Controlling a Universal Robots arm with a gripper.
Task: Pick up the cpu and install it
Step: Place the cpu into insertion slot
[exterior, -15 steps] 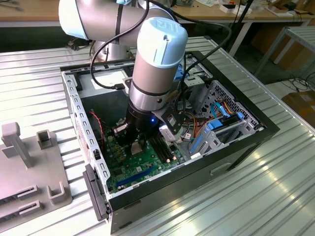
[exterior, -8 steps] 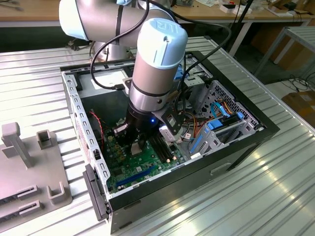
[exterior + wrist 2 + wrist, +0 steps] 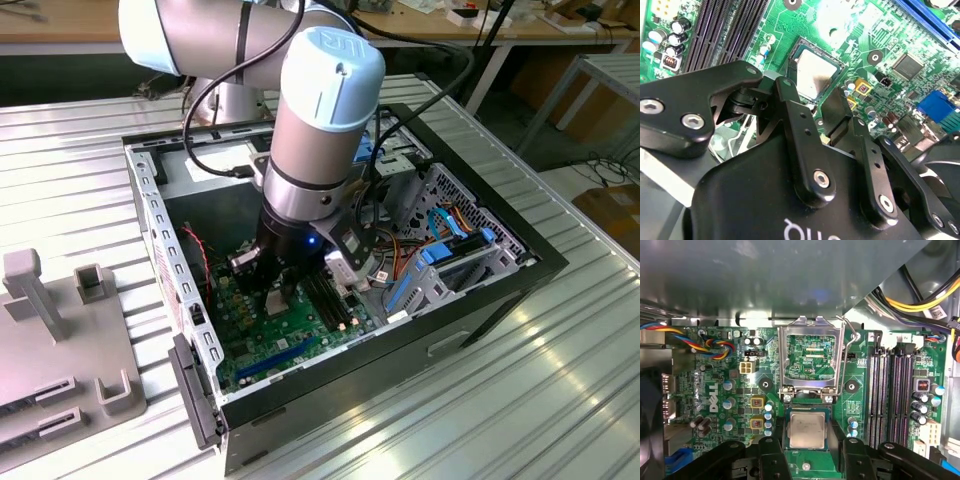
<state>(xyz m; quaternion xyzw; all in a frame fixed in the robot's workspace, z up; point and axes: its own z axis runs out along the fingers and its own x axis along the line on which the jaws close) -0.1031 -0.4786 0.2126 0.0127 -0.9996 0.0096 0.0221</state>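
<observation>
The cpu (image 3: 806, 431) (image 3: 812, 74), a small square chip with a silvery-grey top, lies flat in the dark socket on the green circuit board (image 3: 725, 440) (image 3: 300, 345). The socket's metal frame lid (image 3: 811, 357) stands flipped up behind it, its wire lever (image 3: 847, 355) raised. My gripper (image 3: 812, 441) (image 3: 811, 89) (image 3: 272, 292) hangs low over the board inside the computer case. It is open, one black finger (image 3: 772, 460) on each side of the chip, with thin dark gaps between the fingers and the chip's edges.
The black case wall (image 3: 400, 345) and the metal side rail (image 3: 160, 230) close in around the arm. Memory slots (image 3: 890, 390), capacitors (image 3: 729, 402) and bundled cables (image 3: 710, 346) flank the socket. Blue-latched drive bays (image 3: 450, 255) stand at the exterior view's right. A grey fixture (image 3: 60, 340) sits outside the case.
</observation>
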